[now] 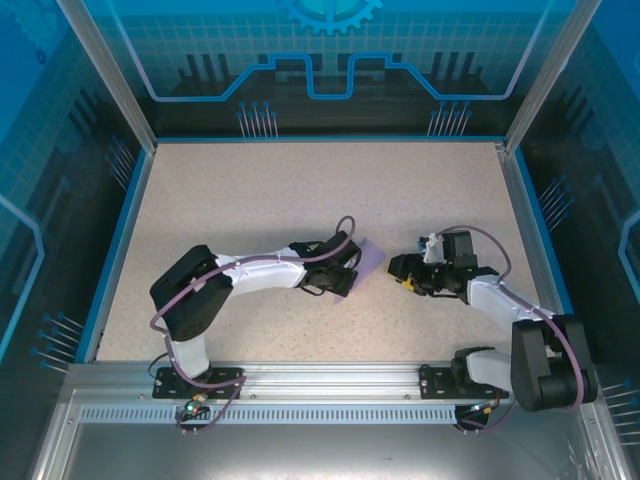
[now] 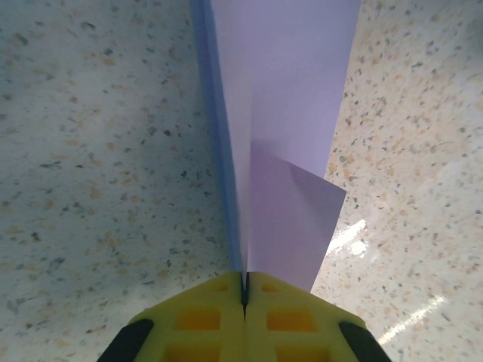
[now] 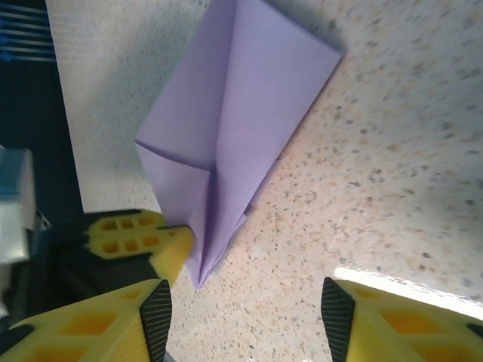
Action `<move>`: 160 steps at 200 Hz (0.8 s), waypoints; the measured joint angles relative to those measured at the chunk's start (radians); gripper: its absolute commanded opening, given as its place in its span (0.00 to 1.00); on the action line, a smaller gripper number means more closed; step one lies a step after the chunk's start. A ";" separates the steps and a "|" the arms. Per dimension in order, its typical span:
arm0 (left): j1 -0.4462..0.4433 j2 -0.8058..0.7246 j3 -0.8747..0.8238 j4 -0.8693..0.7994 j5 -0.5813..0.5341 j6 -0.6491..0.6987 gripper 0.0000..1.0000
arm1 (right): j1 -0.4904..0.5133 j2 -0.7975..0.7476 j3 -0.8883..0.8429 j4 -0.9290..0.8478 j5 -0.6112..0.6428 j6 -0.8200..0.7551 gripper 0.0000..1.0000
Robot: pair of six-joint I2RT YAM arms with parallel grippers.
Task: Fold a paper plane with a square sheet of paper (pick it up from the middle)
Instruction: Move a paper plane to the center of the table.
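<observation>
The square sheet of paper is folded into a pale lilac pointed dart with a centre crease, the paper plane (image 1: 369, 254). My left gripper (image 2: 244, 280) is shut on the plane (image 2: 290, 113) at its lower folded edge, and the paper stands up between the yellow fingers. In the right wrist view the plane (image 3: 238, 105) points down toward the camera, with the left gripper's fingers (image 3: 139, 237) clamped beside its tip. My right gripper (image 3: 245, 320) is open just short of that tip, with bare table between its pads. From above, the right gripper (image 1: 398, 268) faces the left gripper (image 1: 350, 268) across a small gap.
The speckled table (image 1: 300, 190) stretches free behind both arms. A blue rim (image 1: 130, 215) and metal posts bound it at the sides. The arm bases sit on the metal rail (image 1: 320, 385) at the near edge.
</observation>
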 measured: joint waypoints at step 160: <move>0.051 -0.105 -0.087 0.107 0.146 -0.080 0.00 | 0.223 0.244 0.005 0.423 -0.009 0.319 0.66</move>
